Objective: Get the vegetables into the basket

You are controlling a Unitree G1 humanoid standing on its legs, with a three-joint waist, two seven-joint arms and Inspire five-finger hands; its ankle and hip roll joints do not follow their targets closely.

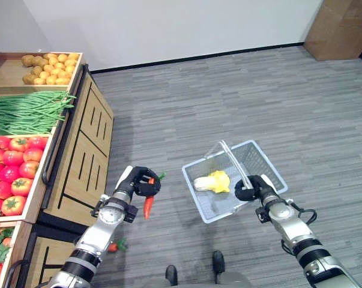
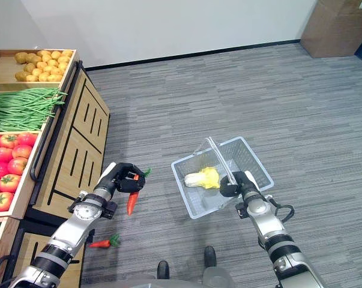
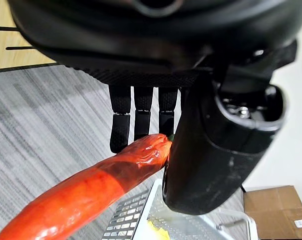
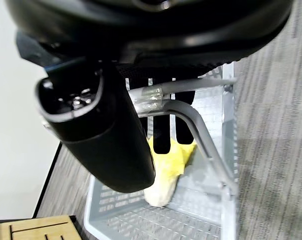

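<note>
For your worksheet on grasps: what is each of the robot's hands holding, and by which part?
The left hand pinches a carrot at its leafy top end, the tip hanging down. The right hand grips the basket by its handle.

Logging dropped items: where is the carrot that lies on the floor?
The fallen carrot lies on the grey floor at the foot of the wooden stand, on the robot's left, beneath its left forearm.

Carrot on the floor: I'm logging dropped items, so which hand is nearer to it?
Left. The left hand, gripping another carrot, is well above the floor, ahead of the fallen carrot; the right hand holds the basket handle farther away.
</note>
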